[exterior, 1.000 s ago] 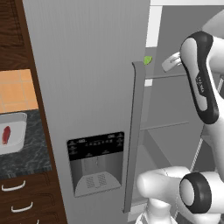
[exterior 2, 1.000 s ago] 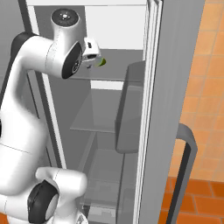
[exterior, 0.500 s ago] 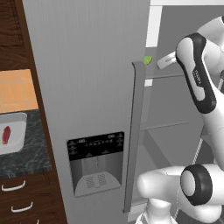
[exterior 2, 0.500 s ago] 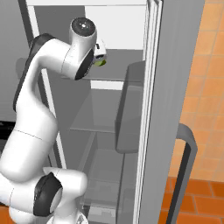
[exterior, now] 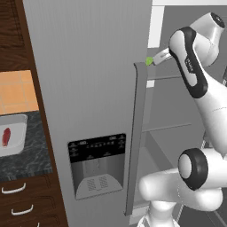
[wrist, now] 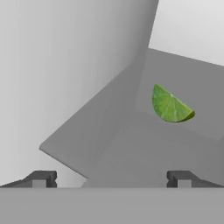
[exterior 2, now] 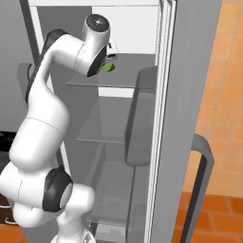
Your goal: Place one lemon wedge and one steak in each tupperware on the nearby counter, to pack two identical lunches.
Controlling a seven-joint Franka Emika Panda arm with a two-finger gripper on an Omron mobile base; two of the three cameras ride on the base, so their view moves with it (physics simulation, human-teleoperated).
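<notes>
**Up at the fridge shelf**

Here your gripper (wrist: 111, 179) hangs with jaws spread wide, grasping nothing. The lemon wedge (wrist: 170, 106) lies on the fridge's top shelf (exterior 2: 128, 81), just beyond the fingertips. One steak (exterior: 5, 136) sits in the tupperware (exterior: 17, 120) far left.

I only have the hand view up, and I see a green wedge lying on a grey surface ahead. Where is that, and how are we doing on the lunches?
Observer: The lemon wedge lies on the top shelf of the open fridge, seen in the right base view.
Operator: Anything packed yet?
Observer: In the left base view one tupperware sits on the counter left of the fridge, with one steak in it and no wedge that I can see.
Operator: Is the end effector over the wedge?
Observer: In the left base view the end effector is right beside the wedge, open, not holding it.
</notes>
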